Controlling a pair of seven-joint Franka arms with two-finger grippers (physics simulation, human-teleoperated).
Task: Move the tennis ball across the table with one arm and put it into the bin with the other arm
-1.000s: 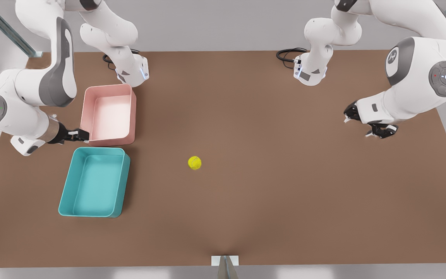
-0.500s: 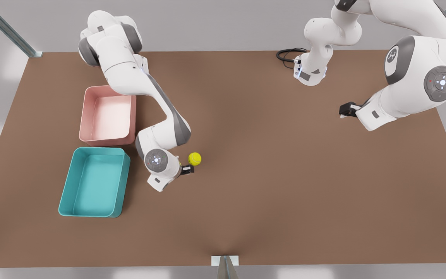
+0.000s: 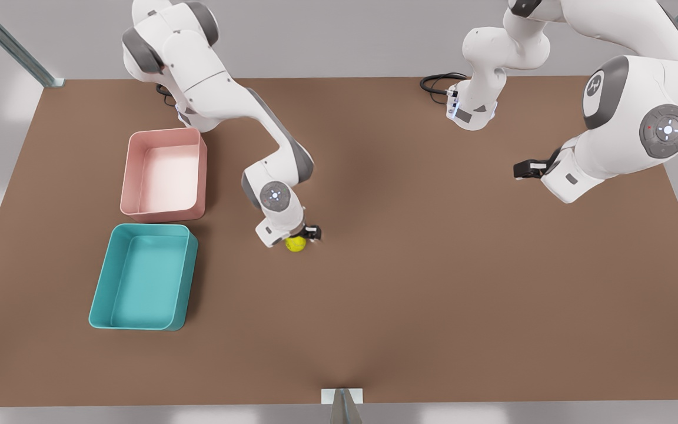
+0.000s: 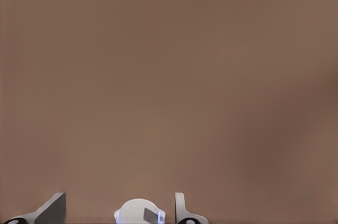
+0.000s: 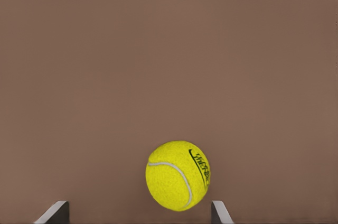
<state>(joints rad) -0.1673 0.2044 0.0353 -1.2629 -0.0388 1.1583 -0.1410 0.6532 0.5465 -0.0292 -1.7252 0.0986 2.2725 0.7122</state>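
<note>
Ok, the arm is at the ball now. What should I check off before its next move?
1. Right gripper open: ok, its fingers stand wide apart.
2. Tennis ball between those fingers: not yet.
3. Ball centred: not ok, it sits nearer one finger.
4. Gripper low enough to close on the ball: cannot tell.
5. Teal bin free to receive: ok, nothing inside; the pink tray stands just beside it.
6. Left gripper out of the way: ok, it waits open over the table at the front view's right.
</note>
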